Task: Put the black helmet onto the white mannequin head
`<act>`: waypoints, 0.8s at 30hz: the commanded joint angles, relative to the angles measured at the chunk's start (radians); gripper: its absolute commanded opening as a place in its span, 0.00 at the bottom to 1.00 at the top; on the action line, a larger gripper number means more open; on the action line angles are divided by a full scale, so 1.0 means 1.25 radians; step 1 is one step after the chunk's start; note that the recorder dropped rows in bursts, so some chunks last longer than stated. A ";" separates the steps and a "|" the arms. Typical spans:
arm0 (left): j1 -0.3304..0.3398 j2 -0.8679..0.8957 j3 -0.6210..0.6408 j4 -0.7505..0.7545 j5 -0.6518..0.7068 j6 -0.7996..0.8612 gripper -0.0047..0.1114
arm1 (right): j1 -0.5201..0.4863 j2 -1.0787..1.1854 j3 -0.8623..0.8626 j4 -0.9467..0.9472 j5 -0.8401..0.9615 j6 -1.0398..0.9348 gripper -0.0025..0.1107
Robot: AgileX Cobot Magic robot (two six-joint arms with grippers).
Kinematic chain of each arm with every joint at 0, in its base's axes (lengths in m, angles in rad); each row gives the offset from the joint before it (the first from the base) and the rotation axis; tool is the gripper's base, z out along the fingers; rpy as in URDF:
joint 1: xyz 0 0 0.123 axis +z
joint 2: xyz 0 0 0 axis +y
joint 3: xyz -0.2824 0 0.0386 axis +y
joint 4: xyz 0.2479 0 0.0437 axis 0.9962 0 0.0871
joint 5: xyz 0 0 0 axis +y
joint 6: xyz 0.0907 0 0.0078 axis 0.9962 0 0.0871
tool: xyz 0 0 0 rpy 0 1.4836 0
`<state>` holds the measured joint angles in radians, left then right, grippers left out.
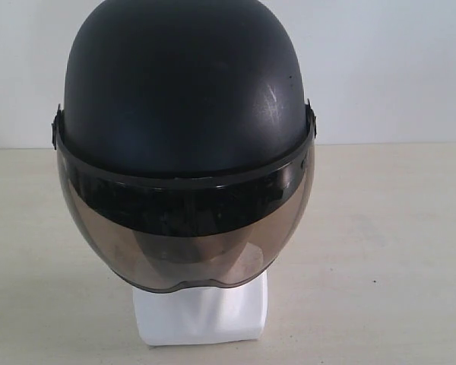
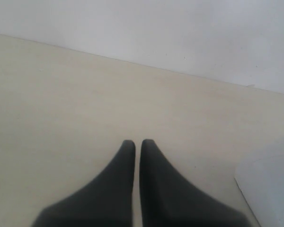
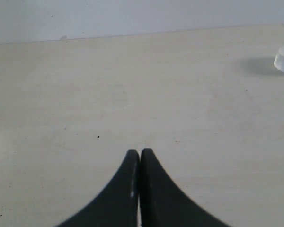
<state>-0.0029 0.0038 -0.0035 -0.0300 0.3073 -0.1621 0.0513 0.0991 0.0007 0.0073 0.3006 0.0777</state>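
Black helmet (image 1: 186,84), seated on white mannequin head (image 1: 201,315): judged rigid, slick-shelled, best taken by its rim; left gripper (image 2: 137,142) and right gripper (image 3: 139,152) clenched empty.

Exterior camera closely faces black helmet (image 1: 182,84); wrist cameras overlook tabletop (image 2: 61,94).

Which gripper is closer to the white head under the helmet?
Likely the left. A white corner, apparently the head's base, sits close beside the left gripper; the right gripper faces table, with no base clearly in view.
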 commanded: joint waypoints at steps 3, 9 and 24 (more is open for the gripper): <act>0.002 -0.003 0.003 -0.005 -0.001 0.005 0.08 | -0.002 -0.005 -0.001 -0.006 0.001 -0.001 0.02; 0.002 -0.003 0.003 -0.005 -0.001 0.005 0.08 | -0.002 -0.005 -0.001 -0.006 0.001 -0.001 0.02; 0.002 -0.003 0.003 -0.005 -0.001 0.005 0.08 | -0.002 -0.005 -0.001 -0.006 -0.025 -0.001 0.02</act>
<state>-0.0029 0.0038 -0.0035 -0.0300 0.3073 -0.1621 0.0513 0.0991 0.0007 0.0073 0.2902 0.0794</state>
